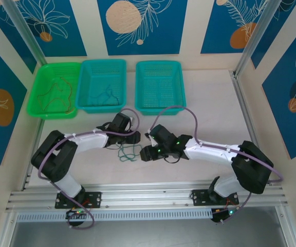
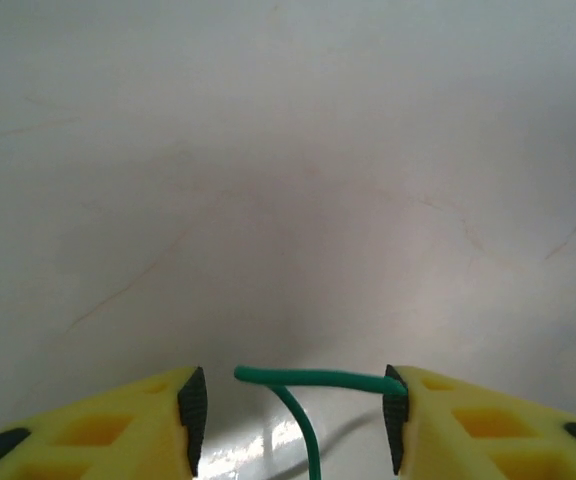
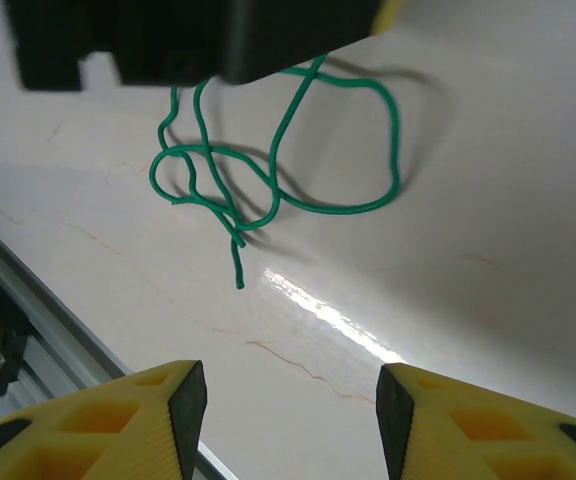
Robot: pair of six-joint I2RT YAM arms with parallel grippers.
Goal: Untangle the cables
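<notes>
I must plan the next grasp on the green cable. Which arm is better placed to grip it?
Left. The green cable lies between the left fingers, touching one pad. The right fingers stand open over the table, the cable's loops ahead of them.

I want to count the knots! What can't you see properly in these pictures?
Left wrist view: the green cable, inside the left gripper, runs off the bottom edge.
Right wrist view: that gripper's dark body covers the cable's top.
Top view: the brown cable in the green basket is too thin to trace.
</notes>
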